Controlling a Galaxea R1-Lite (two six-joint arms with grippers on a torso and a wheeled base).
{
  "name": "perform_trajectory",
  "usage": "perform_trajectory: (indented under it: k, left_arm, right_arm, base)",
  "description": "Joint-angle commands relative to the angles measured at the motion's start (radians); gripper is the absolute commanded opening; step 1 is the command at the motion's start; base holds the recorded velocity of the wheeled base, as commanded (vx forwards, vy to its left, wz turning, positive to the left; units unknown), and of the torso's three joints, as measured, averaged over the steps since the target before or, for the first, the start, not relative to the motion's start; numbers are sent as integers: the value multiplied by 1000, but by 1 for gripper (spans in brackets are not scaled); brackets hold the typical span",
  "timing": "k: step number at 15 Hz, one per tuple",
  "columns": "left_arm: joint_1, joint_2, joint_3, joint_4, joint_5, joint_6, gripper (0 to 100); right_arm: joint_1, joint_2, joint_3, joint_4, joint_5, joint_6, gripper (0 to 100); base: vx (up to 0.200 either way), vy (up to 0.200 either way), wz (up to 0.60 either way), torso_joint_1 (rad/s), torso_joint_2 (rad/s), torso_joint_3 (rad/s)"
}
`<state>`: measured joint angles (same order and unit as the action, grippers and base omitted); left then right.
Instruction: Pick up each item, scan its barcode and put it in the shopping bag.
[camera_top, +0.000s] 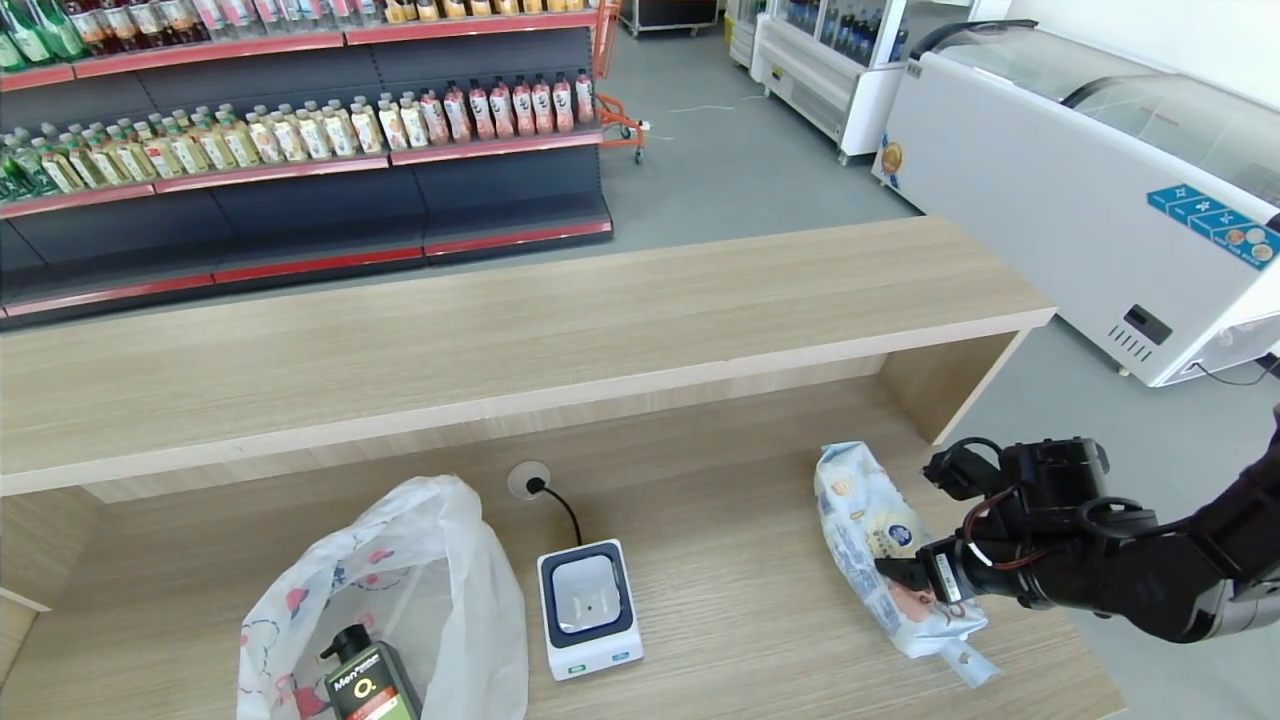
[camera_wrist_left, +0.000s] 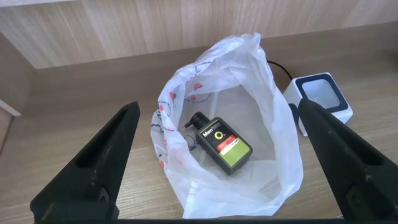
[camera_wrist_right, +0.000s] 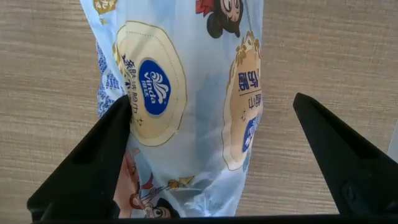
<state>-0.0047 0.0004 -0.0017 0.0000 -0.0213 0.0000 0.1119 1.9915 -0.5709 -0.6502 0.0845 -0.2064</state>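
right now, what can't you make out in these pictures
1. Underside of the wipes pack, and any barcode there: it lies against the counter in the head and right wrist views.
2. The pack's two ends: cut off by the right wrist view's edges.
3. Base of the bottle: cut off by the head view's bottom edge. Its back lies face down in the shopping bag.
4. Far end of the scanner cable: it drops into the counter's hole.

Wide-spread pincer (camera_wrist_right: 211, 102) around blue printed pack (camera_wrist_right: 180, 112)
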Motion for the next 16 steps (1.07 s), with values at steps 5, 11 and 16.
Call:
perform_trajectory:
  k: [5, 11, 16]
  left_arm:
    - [0, 0, 0, 0, 0, 0, 100]
    - [0, 0, 0, 0, 0, 0, 100]
    - [0, 0, 0, 0, 0, 0, 100]
  right_arm:
    - [-47, 1, 34, 4, -3, 24, 100]
    - [-64, -8, 35, 7, -15, 39, 0]
    - [-75, -40, 40, 3, -20, 85, 0]
  base:
    - [0, 0, 0, 0, 0, 0]
    - [0, 0, 0, 0, 0, 0]
    - [0, 0, 0, 0, 0, 0]
